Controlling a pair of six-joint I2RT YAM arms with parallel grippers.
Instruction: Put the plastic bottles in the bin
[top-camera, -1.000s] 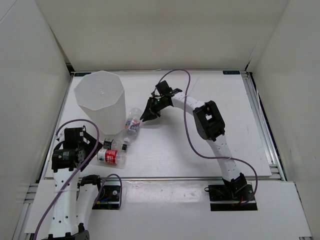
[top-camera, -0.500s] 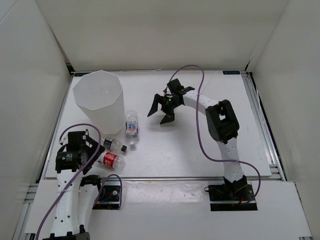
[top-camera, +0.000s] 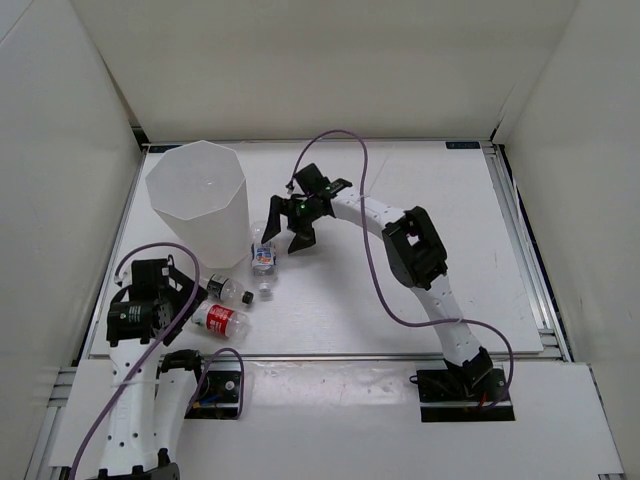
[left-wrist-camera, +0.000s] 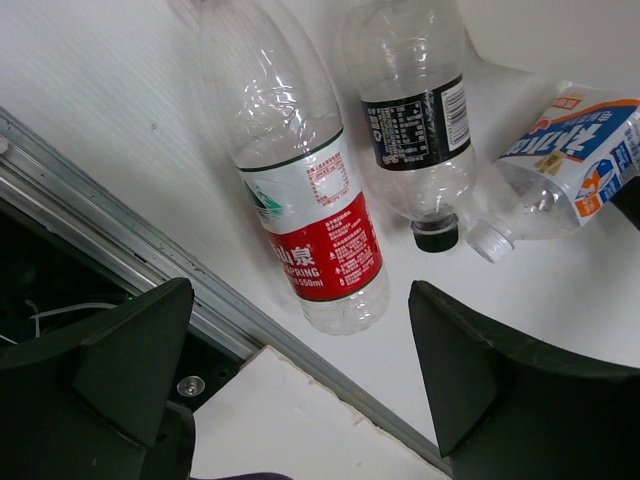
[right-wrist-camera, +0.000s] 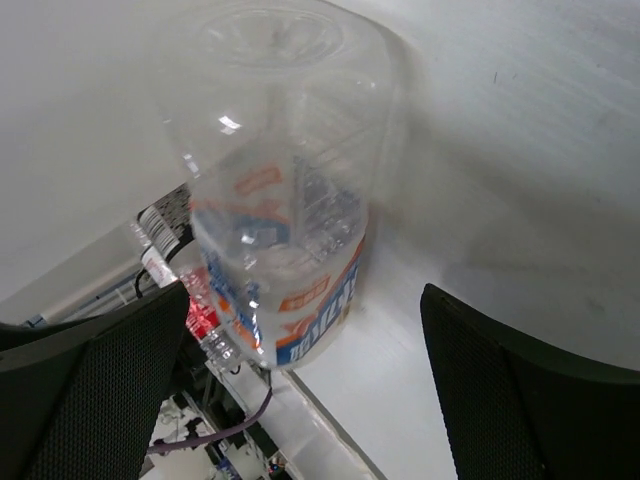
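My right pincer (top-camera: 286, 232) gapes wide, holding nothing. I judge the blue-label bottle (right-wrist-camera: 280, 220) just ahead of it may roll away if one finger touches first.

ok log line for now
left gripper open near red-label clear plastic bottle | right gripper open by blue-white-label clear bottle | white octagonal bin upright

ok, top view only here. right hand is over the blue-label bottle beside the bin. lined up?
Observer: Right wrist view shows the right hand open, the blue-label bottle between its fingers, base toward the camera.
Operator: left side?
Observer: The left hand is open, the red-label bottle lying between its fingers in that view, beside the black-capped bottle.
Operator: caps on?
Observer: The black cap is on; the blue-label bottle's white cap is on too, right beside it.
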